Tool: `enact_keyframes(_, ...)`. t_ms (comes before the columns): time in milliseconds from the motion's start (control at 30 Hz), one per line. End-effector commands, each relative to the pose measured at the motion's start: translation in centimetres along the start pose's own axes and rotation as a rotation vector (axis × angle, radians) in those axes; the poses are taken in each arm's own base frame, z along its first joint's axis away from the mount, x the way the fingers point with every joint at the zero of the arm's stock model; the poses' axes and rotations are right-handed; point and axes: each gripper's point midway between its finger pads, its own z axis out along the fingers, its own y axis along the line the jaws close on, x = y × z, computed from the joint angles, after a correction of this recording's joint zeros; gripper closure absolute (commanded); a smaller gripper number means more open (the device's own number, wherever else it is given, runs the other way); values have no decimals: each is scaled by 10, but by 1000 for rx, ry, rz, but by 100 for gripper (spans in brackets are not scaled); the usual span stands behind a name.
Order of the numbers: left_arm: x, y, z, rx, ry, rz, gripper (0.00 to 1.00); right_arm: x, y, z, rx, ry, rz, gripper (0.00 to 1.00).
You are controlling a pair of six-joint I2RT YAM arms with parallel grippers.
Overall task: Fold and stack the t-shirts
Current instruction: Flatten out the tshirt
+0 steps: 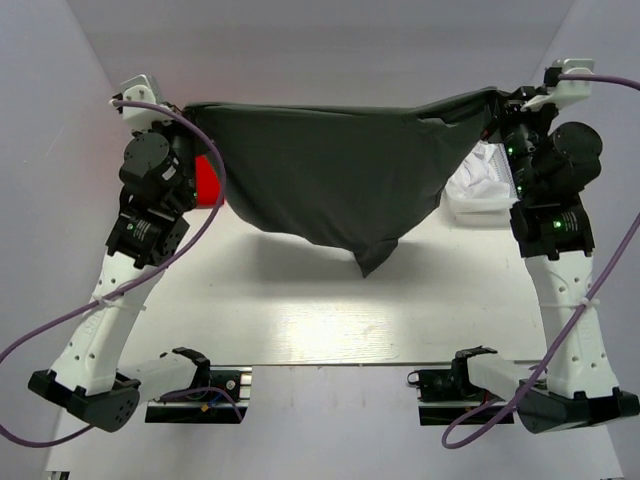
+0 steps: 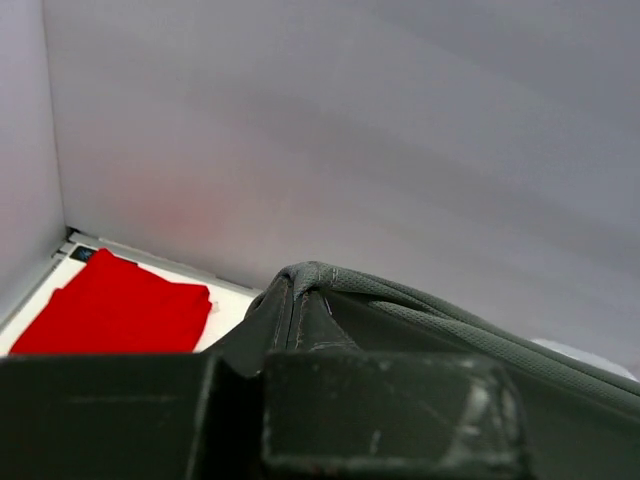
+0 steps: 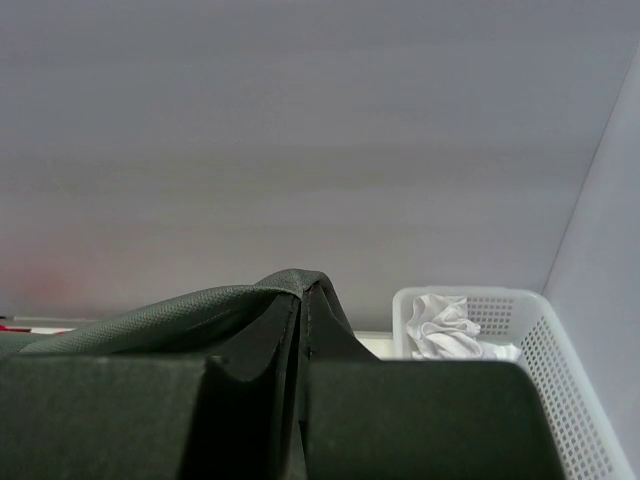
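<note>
Top external view: we see a dark charcoal grey t-shirt (image 1: 340, 185) stretched in the air between the two grippers, above the far half of the white table (image 1: 330, 330). Its upper edge runs almost straight from one gripper to the other. The rest of it hangs down to a point near the middle and casts a shadow on the tabletop.

The left gripper (image 1: 186, 108) holds the shirt's left corner, and the right gripper (image 1: 497, 100) holds its right corner. From the left wrist camera we see closed jaws pinching a stitched edge of the grey fabric, which bunches up just above the fingertips. From the right wrist camera we see much the same: jaws closed tight on a ridge of the grey cloth.

A bright red t-shirt (image 2: 115, 315) lies flat and folded on the table at the far left. In the overhead view we see only a small part of it.

A white perforated basket (image 3: 565, 380) sits at the far right, holding crumpled white cloth (image 3: 445, 325).
</note>
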Motion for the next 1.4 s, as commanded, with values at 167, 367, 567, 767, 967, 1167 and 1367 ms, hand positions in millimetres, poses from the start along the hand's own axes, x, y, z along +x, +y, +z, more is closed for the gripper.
enact_keyframes(167,-17,-1,24,-63,-81,51,100,-29,0,38,1,-120,-36,100)
enact_keyframes(367,6,-13,62,-107,-50,124,100,-25,-4,74,25,-149,-22,100)
enact_keyframes(567,15,-35,111,-100,-37,151,100,-33,-3,114,15,-237,0,100)
enact_keyframes(767,6,-47,155,-91,-73,162,100,-57,2,158,-3,-320,6,100)
enact_keyframes(967,-20,-50,158,-69,-125,154,100,-80,7,162,-22,-383,9,100)
enact_keyframes(1167,-42,-45,132,-41,-150,138,100,-107,11,123,-43,-440,10,100)
enact_keyframes(1367,-69,-41,96,7,-172,93,100,-152,17,71,-62,-514,-16,100)
